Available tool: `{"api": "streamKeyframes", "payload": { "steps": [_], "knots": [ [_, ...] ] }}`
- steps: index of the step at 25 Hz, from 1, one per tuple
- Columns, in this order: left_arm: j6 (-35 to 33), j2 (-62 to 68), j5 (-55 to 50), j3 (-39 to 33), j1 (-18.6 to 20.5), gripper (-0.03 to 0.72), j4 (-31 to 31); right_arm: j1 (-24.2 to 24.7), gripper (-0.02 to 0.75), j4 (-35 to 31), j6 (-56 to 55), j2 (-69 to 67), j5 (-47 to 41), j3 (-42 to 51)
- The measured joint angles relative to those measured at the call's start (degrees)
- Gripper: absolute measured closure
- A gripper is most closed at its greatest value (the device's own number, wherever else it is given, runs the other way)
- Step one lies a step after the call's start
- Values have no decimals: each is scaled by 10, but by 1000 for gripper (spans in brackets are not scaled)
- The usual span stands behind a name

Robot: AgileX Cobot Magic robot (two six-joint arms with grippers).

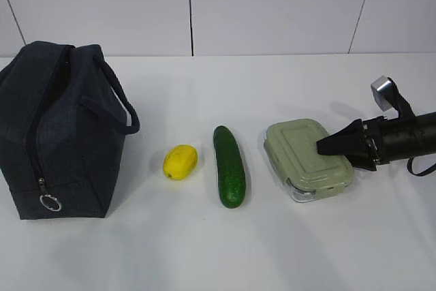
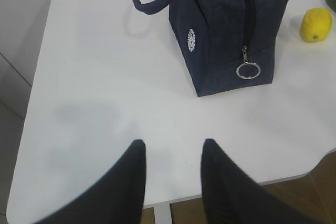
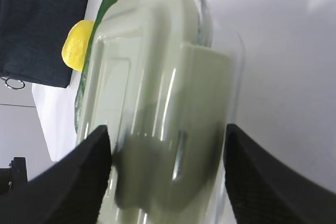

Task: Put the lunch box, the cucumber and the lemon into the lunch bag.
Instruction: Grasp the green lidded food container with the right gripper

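Lunch box [image 1: 308, 160]: clear container with a pale sage-green lid, lying flat on the white worktop [image 1: 204, 250] at the right of the row. My right gripper [image 1: 340, 149] reaches in from the right at lid height. In the right wrist view its two dark fingers [image 3: 79, 177] stand on either side of the box's near end; I cannot tell whether they press on the walls, so I read this gripper as open around the box, which rests on the worktop.

Cucumber [image 1: 229, 165]: dark green, lying just left of the lunch box, its long axis running away from the camera. Lemon [image 1: 180, 162]: bright yellow, just left of the cucumber and apart from it.

Lunch bag [image 1: 58, 131]: dark navy, standing upright at the far left, well apart from the lemon. One loop handle [image 1: 116, 97] hangs over its right side. A silver ring pull [image 2: 248, 70] hangs low on the end zipper, and a small white logo [image 2: 191, 40] marks the adjacent side.

My left gripper [image 2: 170, 182] hovers over bare worktop near the front edge, short of the bag, its fingers parted and holding nothing.
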State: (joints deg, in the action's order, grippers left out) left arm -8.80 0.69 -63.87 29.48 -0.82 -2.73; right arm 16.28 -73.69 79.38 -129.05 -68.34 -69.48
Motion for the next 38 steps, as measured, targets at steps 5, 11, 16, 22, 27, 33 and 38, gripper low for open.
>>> {"api": "streamKeyframes", "payload": {
  "steps": [5, 11, 16, 22, 27, 33, 38],
  "knots": [
    [0, 0, 0, 0, 0, 450, 0, 0, 268, 1, 0, 0, -2, 0],
    [0, 0, 0, 0, 0, 450, 0, 0, 335, 4, -2, 0, -8, 0],
    [0, 0, 0, 0, 0, 450, 0, 0, 349, 6, -2, 0, -10, 0],
    [-1, 38, 3, 3, 0, 450, 0, 0, 349, 6, -2, 0, -10, 0],
    [-1, 171, 29, 40, 0, 450, -33, 0, 350, 6, -6, 0, -10, 0],
    [-1, 364, 84, 110, 0, 447, -58, 0, 350, 6, -6, 0, -11, 0],
    [-1, 526, 123, 179, 0, 404, -87, 0, 350, 6, -9, 0, -11, 0]
  ]
}}
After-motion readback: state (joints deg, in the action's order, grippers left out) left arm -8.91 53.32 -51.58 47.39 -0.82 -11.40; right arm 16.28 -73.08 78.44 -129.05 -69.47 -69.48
